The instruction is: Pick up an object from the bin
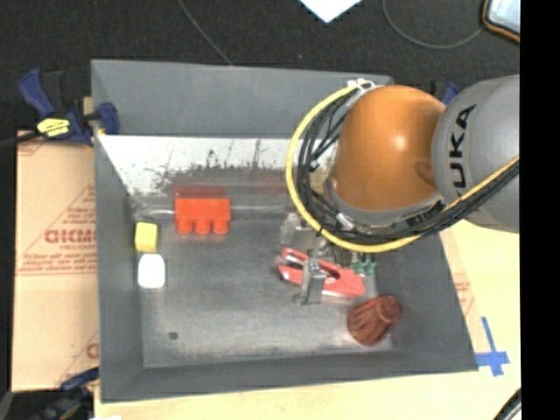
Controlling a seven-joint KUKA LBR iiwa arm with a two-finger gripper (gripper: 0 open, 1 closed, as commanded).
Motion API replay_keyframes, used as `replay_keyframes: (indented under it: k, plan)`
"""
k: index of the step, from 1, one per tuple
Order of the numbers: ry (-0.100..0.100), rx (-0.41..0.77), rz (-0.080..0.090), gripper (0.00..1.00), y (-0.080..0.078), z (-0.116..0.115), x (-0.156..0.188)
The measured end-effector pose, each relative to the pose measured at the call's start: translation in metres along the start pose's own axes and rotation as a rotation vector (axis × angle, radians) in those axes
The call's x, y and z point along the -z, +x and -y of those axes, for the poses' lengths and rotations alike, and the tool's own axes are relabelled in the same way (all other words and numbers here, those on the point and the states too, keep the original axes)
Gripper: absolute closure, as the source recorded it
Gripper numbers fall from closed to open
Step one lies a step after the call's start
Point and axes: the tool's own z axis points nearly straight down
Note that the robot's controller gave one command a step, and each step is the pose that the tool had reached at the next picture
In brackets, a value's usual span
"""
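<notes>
Camera view: near right lies a dark red ridged cup. Just beyond it, the pincer sits low over a flat pink-red piece; I cannot tell its opening. Nothing looks lifted yet, so gripping and raising remain.

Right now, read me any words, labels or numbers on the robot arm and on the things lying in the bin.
"UKA": black letters on the grey arm; the word's start is hidden.
Orange-red block, yellow cube, white cube, pink-red piece, dark red ribbed cup: no text that can be read.
</notes>
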Motion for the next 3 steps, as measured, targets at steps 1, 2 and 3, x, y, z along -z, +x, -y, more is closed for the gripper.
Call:
replay_keyframes:
  k: [1,2,3]
  plan:
    - [0.002,0.009,0.013,0.00,-0.024,0.110,-0.158]
    - [-0.002,0.040,0.015,0.00,0.001,0.093,-0.072]
    - [0.000,-0.100,0.008,0.00,-0.023,0.113,-0.131]
